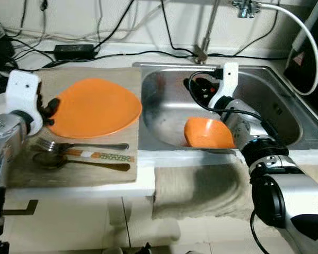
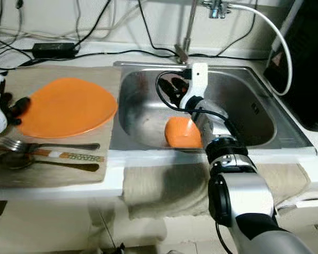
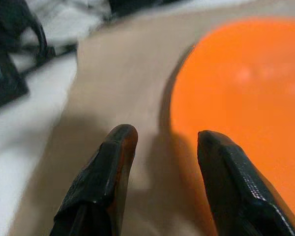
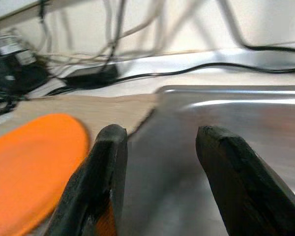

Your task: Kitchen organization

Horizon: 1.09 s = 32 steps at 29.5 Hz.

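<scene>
My two grippers are up over the counter, and both are holding nothing.

My left gripper (image 3: pixel 160 142) sits at the left edge of the big orange plate (image 1: pixel 93 107), and its two black fingers (image 3: pixel 108 167) are spread apart with the plate's rim and the tan mat (image 1: pixel 69 174) between them. The plate lies flat on that mat, left of the sink (image 1: pixel 275 100). A fork (image 1: pixel 79 145) and a spoon (image 1: pixel 74 161) lie side by side on the mat, just in front of the plate. My right gripper (image 4: pixel 160 147) is over the sink, pointing toward the plate, and its fingers are spread wide too. An orange bowl (image 1: pixel 206 133) leans against the sink's front wall, right beside my right arm. Black cables (image 1: pixel 148 53) run along the back of the counter.
</scene>
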### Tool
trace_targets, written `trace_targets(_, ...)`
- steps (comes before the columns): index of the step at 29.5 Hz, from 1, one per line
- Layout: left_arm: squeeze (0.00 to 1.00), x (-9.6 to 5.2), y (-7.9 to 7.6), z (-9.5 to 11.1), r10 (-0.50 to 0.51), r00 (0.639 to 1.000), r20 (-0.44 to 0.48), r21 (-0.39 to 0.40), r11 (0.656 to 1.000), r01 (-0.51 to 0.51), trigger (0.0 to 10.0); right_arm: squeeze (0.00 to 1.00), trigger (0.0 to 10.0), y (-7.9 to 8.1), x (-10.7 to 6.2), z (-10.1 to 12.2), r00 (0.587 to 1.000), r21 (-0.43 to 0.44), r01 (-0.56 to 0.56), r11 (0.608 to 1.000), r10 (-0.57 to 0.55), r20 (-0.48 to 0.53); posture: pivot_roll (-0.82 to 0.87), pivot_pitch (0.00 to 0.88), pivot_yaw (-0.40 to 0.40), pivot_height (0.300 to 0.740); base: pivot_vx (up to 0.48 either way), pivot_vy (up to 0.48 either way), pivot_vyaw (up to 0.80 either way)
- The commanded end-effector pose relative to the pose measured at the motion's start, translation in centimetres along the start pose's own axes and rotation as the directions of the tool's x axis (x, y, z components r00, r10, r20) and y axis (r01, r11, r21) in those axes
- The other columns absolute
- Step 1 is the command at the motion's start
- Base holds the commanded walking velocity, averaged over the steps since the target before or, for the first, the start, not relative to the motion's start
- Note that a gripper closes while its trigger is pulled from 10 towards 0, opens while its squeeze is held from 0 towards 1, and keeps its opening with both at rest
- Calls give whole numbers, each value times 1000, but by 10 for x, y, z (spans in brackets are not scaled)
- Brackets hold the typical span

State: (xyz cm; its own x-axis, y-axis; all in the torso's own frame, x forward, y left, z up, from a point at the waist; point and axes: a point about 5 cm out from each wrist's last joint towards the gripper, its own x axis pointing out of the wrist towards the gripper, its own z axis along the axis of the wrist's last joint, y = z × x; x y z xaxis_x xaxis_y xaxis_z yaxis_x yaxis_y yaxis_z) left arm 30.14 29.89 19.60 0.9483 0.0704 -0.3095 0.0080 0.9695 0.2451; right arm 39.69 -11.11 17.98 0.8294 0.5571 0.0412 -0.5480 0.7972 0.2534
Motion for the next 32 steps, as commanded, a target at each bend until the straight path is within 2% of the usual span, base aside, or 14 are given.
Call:
trace_targets(1, 0, 1, -5, -5, -42, 999, -25, 14, 999, 43, 10000, 0, 10000, 2, 4, 10, 1000, -17, -9, 1000, 9, 8, -31, 0, -88, 740, 0, 0, 0)
trace_targets(2, 0, -1, -9, -14, -57, 996, -70, 51, 997, 60, 10000, 0, 10000, 5, 7, 7, 1000, -18, 17, 1000, -17, -9, -34, 0, -92, 740, 0, 0, 0)
trace_targets(4, 0, -2, -10, -19, -57, 995, -87, 62, 996, 63, 10000, 0, 10000, 9, 10, 5, 1000, -7, 22, 1000, -23, -13, -35, 0, -96, 740, 0, 0, 0)
trace_targets(10, 0, -4, -11, -26, -63, 993, -102, 100, 992, 73, 10000, 0, 10000, 21, 16, 3, 999, 2, -15, 1000, 15, -29, -37, 0, -112, 740, 0, 0, 0)
trace_targets(15, 0, -6, -10, -27, -60, 994, -97, 178, 981, 77, 10000, 0, 10000, 31, 23, 1, 997, 16, -43, 999, 44, -59, -43, 0, -118, 740, 0, 0, 0)
trace_targets(17, 0, -5, -10, -29, -64, 993, -97, 197, 977, 82, 10000, 0, 10000, 37, 27, 1, 996, 59, -59, 996, 63, -68, -46, 0, -117, 740, 0, 0, 0)
trace_targets(20, 0, -4, -13, -31, -77, 992, -104, 204, 974, 97, 10000, 0, 10000, 44, 32, 2, 995, 182, -75, 981, 87, -58, -50, 0, -118, 740, 0, 0, 0)
trace_targets(21, 0, -4, -14, -31, -80, 991, -105, 204, 974, 101, 10000, 337, 10000, 46, 33, 2, 994, 207, -79, 975, 92, -55, -50, 0, -118, 740, 0, 0, 0)
trace_targets(22, 0, -4, -16, -32, -86, 991, -106, 206, 973, 107, 10000, 1000, 10000, 50, 35, 1, 994, 284, -83, 955, 101, -50, -52, 0, -118, 740, 0, 0, 0)
trace_targets(24, 0, -4, -16, -33, -90, 990, -105, 208, 972, 110, 10000, 1000, 10000, 52, 36, 1, 993, 308, -85, 948, 105, -48, -54, 0, -121, 740, 0, 0, 0)
trace_targets(27, 0, -4, -18, -34, -98, 990, -105, 210, 970, 119, 10000, 1000, 10000, 60, 39, -5, 992, 397, -84, 914, 115, -56, -53, 0, -124, 740, 0, 0, 0)
trace_targets(32, 0, -7, -21, -38, -110, 988, -109, 213, 968, 132, 10000, 1000, 10000, 69, 42, -11, 989, 492, -97, 865, 139, -51, -48, 0, -136, 740, 0, 0, 0)
